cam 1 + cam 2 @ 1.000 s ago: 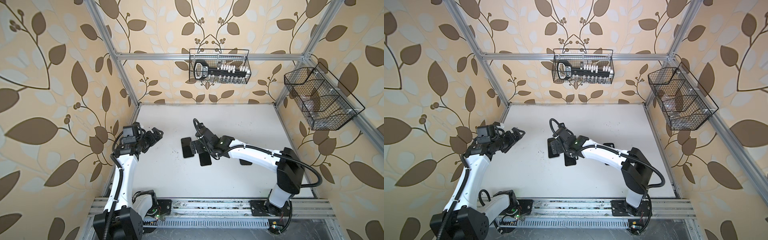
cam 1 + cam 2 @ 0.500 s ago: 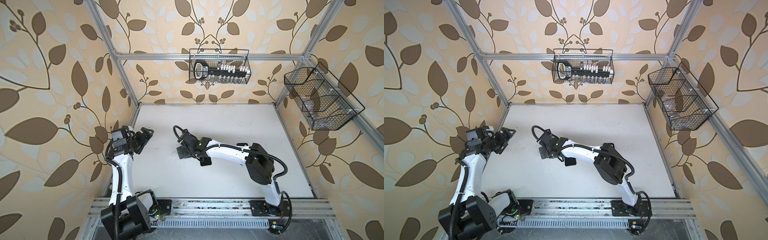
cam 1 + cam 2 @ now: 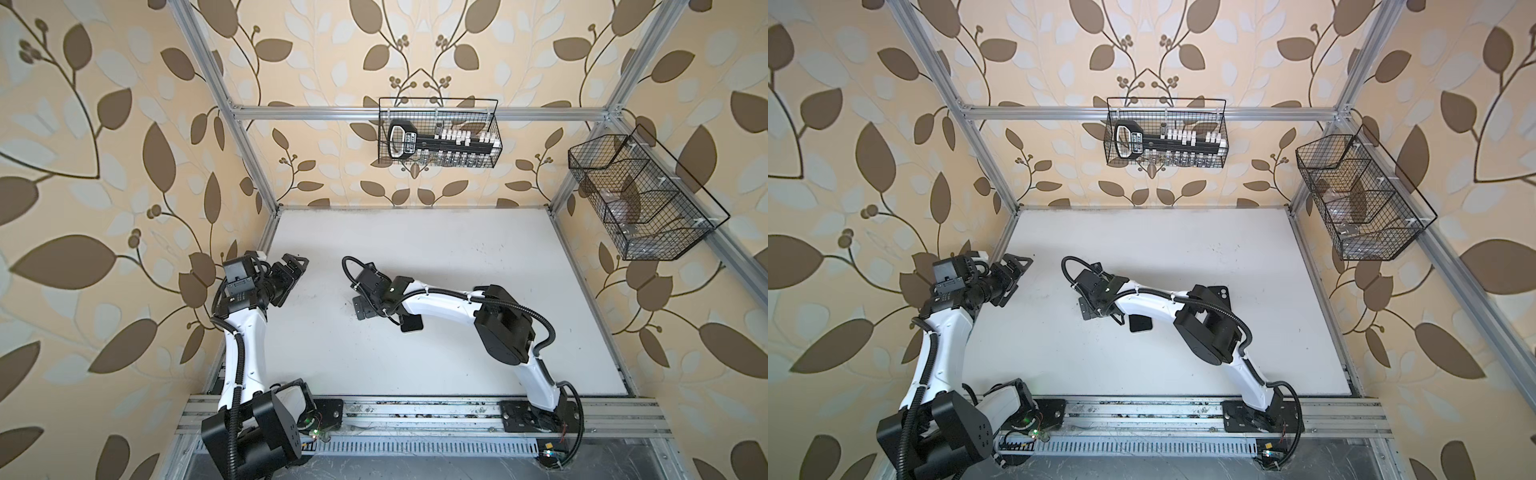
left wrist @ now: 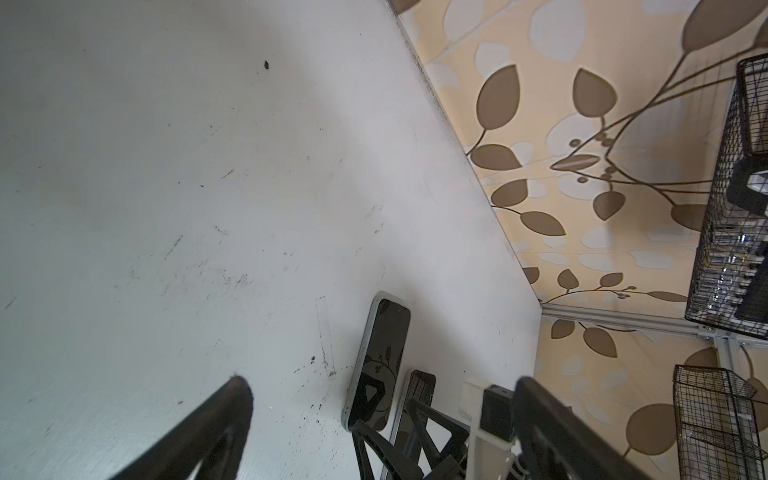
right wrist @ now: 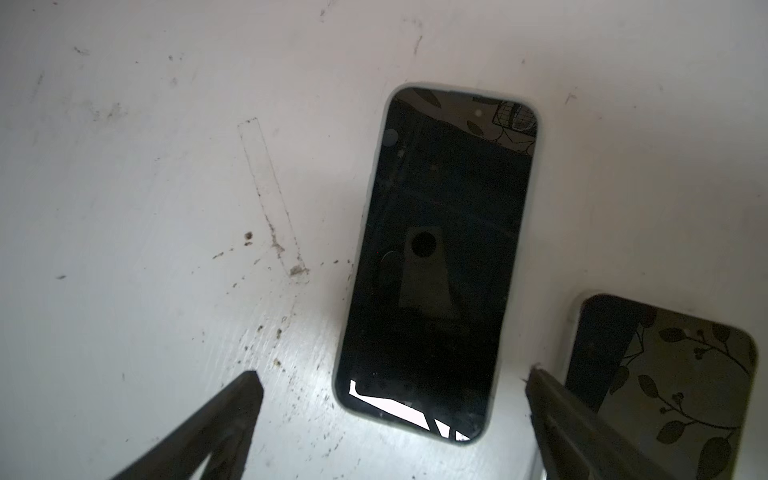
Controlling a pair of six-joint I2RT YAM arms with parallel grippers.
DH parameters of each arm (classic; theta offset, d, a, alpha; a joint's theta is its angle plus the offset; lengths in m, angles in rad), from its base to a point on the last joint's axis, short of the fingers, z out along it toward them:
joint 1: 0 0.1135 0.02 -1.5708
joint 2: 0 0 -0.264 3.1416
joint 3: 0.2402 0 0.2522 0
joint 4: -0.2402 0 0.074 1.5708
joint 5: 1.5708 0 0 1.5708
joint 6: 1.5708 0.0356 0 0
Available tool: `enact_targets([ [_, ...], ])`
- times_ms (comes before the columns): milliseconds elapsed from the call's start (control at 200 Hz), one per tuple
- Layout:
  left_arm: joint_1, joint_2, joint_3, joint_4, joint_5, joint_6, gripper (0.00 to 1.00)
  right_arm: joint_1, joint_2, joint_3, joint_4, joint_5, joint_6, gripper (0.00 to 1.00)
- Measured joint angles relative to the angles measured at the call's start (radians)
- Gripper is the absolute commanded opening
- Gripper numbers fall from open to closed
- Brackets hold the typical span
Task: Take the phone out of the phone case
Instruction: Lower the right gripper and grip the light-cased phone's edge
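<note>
The phone [image 5: 436,266] lay flat and screen-up on the white table [image 3: 457,249], left of the table's middle. A pale case [image 5: 360,249] showed as a thin rim around its dark glass. The right gripper [image 5: 392,380] hung directly over it with its fingers [image 5: 216,424] spread wide.

In the right wrist view, the phone's nearer short end sat between the two fingers. Neither finger visibly touched it, and bare table showed on both sides. The phone sat closer to the finger whose tip stood over the narrow strip of table between this phone and a second phone [image 5: 665,374]. That second phone lay just beside the first, also screen-up, its glass mirroring the leaf wallpaper [image 3: 104,208]. Whether the fingertips rested on the table could not be told.

In both top views, the wrist of the right arm [image 3: 436,297] hid most of the cased phone. One end of the second phone stuck out from under the forearm.

The left gripper [image 3: 293,276] hovered by the table's left edge, its jaws likewise spread and holding nothing. It pointed toward the two phones and was well apart from them. In the left wrist view the cased phone showed at a slant, far off between that gripper's fingers.
</note>
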Motion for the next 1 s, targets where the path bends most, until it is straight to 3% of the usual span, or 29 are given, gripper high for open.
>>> enact_targets([
  [370,0.0,-0.011,-0.001,-0.006,-0.001,0.005,0.99,-0.007,0.069,0.042,-0.022,0.035,0.034,1.0],
  [680,0.0,-0.011,-0.001,-0.012,0.0,0.009,0.99,-0.024,0.089,0.067,-0.022,0.046,0.036,0.91],
  [1000,0.0,-0.011,-0.001,-0.022,-0.001,0.01,0.99,-0.024,0.126,0.104,-0.021,0.061,0.034,0.91],
])
